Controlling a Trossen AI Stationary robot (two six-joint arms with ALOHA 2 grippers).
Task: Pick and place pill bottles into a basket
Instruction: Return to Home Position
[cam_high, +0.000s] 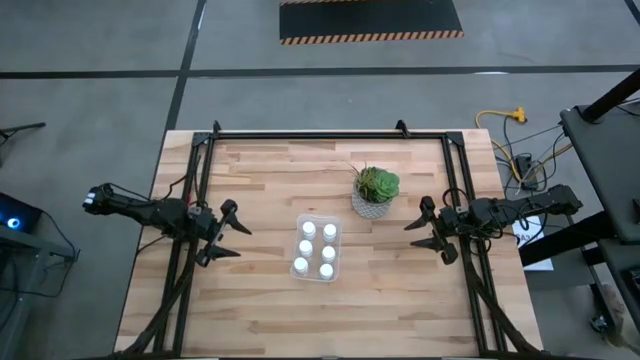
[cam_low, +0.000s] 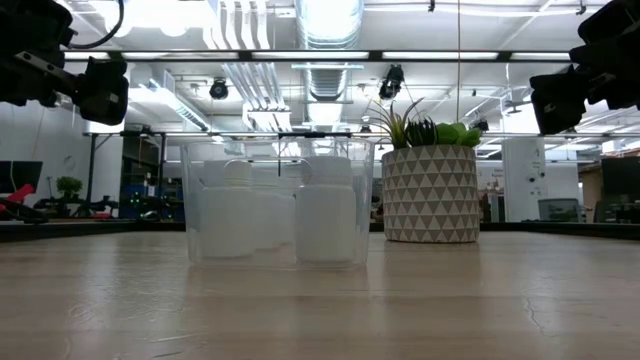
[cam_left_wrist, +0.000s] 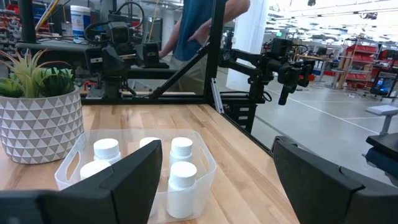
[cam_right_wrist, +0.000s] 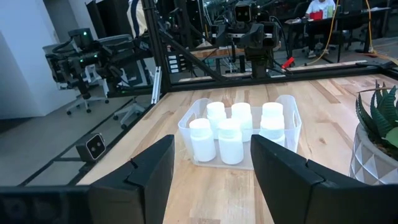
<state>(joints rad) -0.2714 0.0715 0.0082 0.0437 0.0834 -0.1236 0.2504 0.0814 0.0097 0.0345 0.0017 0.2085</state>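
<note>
The clear plastic basket (cam_high: 318, 248) stands on the table's middle, with several white pill bottles (cam_high: 317, 247) standing upright inside it. It also shows in the low view (cam_low: 277, 200), the left wrist view (cam_left_wrist: 140, 165) and the right wrist view (cam_right_wrist: 239, 134). My left gripper (cam_high: 238, 240) hangs open and empty to the left of the basket, above the table. My right gripper (cam_high: 415, 230) hangs open and empty to the right of the basket, near the plant.
A grey patterned pot with a green succulent (cam_high: 376, 192) stands just far-right of the basket. Black frame rails (cam_high: 330, 134) run along the table's far, left and right sides. A person (cam_left_wrist: 199, 25) stands beyond the table in the left wrist view.
</note>
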